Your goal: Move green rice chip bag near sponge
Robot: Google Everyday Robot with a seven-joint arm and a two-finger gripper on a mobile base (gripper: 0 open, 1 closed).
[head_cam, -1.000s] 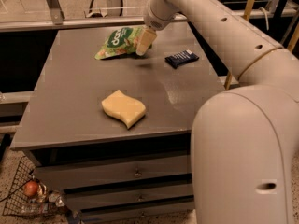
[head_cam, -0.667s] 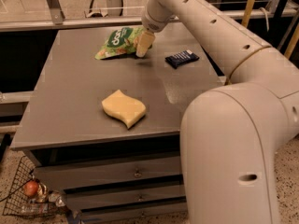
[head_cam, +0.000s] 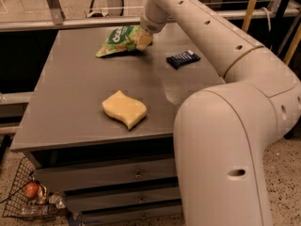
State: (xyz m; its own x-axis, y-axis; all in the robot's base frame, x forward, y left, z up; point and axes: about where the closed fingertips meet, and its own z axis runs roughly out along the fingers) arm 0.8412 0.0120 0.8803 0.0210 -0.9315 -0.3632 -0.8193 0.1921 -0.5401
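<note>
The green rice chip bag (head_cam: 117, 40) lies at the back of the grey table (head_cam: 75, 102), left of centre. My gripper (head_cam: 143, 38) reaches down from the arm at the bag's right end and touches it. The pale yellow wavy sponge (head_cam: 124, 108) lies flat near the table's front edge, well apart from the bag and closer to the camera.
A small dark navy packet (head_cam: 183, 59) lies on the table right of the bag. My arm's large near segment (head_cam: 221, 154) covers the table's front right corner. A metal rail (head_cam: 70, 21) runs behind the table. A wire basket (head_cam: 28, 197) with an apple stands on the floor at lower left.
The gripper stays at the bag's right end. The near arm segments have shifted in view. The bag, the sponge and the packet lie where they were.
</note>
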